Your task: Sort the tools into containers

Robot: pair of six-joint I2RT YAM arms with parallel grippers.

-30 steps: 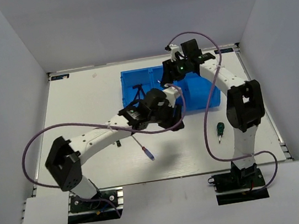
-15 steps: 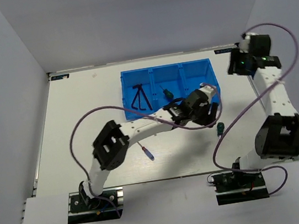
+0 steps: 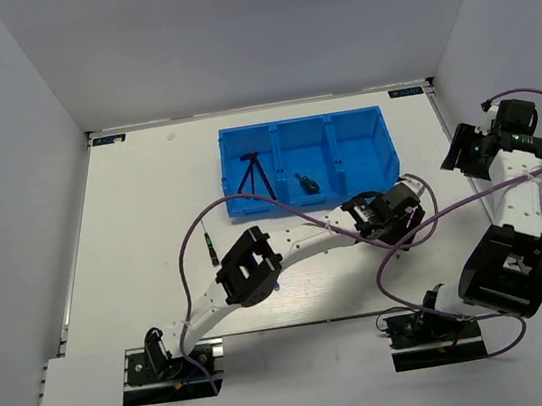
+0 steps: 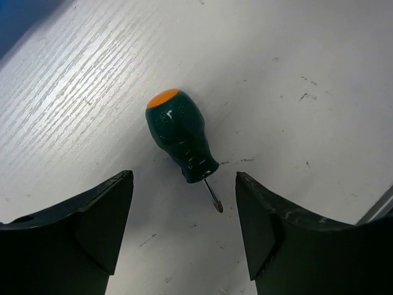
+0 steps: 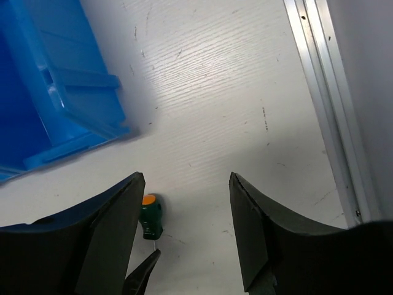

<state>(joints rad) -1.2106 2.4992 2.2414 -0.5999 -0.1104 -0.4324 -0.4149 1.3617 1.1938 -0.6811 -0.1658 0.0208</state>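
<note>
A green screwdriver (image 4: 181, 135) with an orange cap lies on the white table, just ahead of my open left gripper (image 4: 184, 227), its tip pointing in between the jaws. It also shows in the right wrist view (image 5: 150, 221). In the top view my left gripper (image 3: 397, 229) hangs over it, in front of the tray's front right corner. My right gripper (image 3: 458, 154) is open and empty, raised near the table's right edge. The blue tray (image 3: 327, 131) holds dark hex keys (image 3: 250, 176) in its left compartment and a small screwdriver (image 3: 305, 182) in the middle one.
A thin dark-green tool (image 3: 209, 245) lies on the table left of the left arm. The table's metal edge rail (image 5: 325, 98) runs along the right. The tray's corner (image 5: 55, 92) is near the right gripper. The left arm stretches across the table's front.
My left arm swung right from the tray to above the green screwdriver. My right arm pulled back from the tray to the right edge. A screwdriver now lies in the middle compartment.
</note>
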